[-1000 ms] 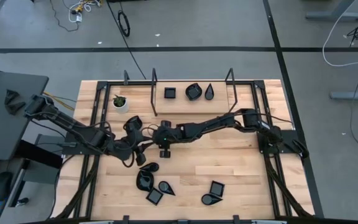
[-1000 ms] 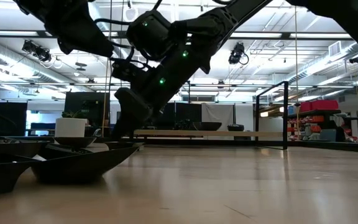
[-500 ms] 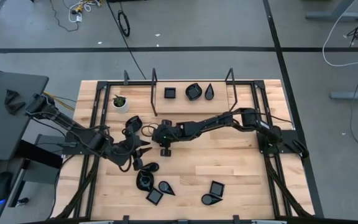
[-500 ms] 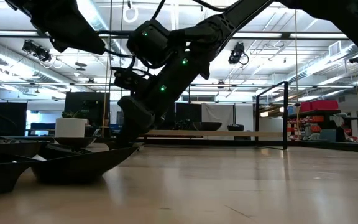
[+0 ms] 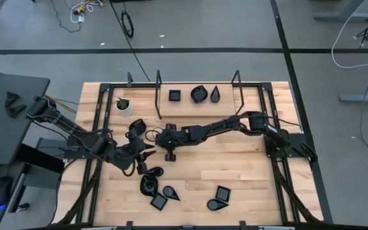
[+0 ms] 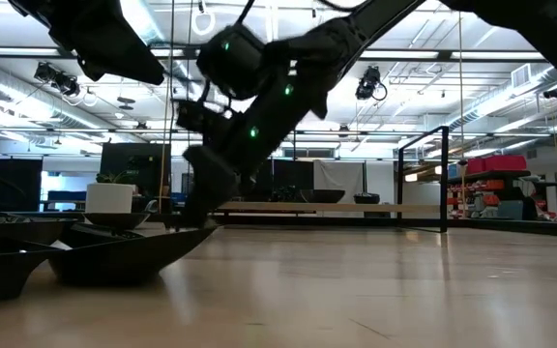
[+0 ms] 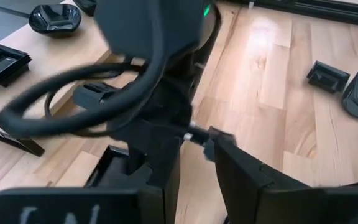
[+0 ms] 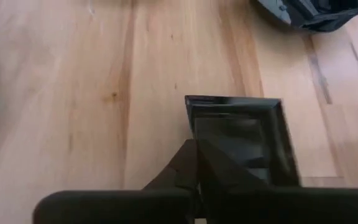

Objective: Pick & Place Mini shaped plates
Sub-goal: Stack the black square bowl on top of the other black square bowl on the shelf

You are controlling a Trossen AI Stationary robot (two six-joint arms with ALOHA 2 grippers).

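Two dark arms meet left of center on the wood table [image 5: 248, 166], seen from overhead. The right gripper [image 5: 163, 144] reaches in from the frame's right. Its wrist cam shows both fingers [image 8: 197, 165] pressed together on the near rim of a square plate [image 8: 238, 134], a glossy black dish tilted over bare planks. The left gripper [image 5: 145, 154] comes in from the left edge and sits just left of the right one, nearly touching it. Its fingers [image 7: 253, 180] stand apart, w/ only wood visible between them and the other arm's wrist filling most of its view. The rest of the mini shaped plates lie in two groups, plus a lone dish just above the left gripper. Along the table's upper edge, betw. the metal frame posts, sit a square dish [image 5: 174, 95], a rounded dish [image 5: 199, 94] and a teardrop dish [image 5: 215, 93] in a row. In the lower part of the frame a cluster spreads out: two rounded plates [image 5: 149, 185] close under the grippers, a teardrop [image 5: 170, 191] and a square [image 5: 159, 202] beside them, and further right another square [image 5: 223, 193] next to a teardrop [image 5: 216, 204]. A small white pot w/ a green plant [image 5: 124, 104] stands at upper left, well apart from the arms. At table height, dark dishes [image 6: 114, 256] crowd the left foreground, w/ the right arm hanging above them.
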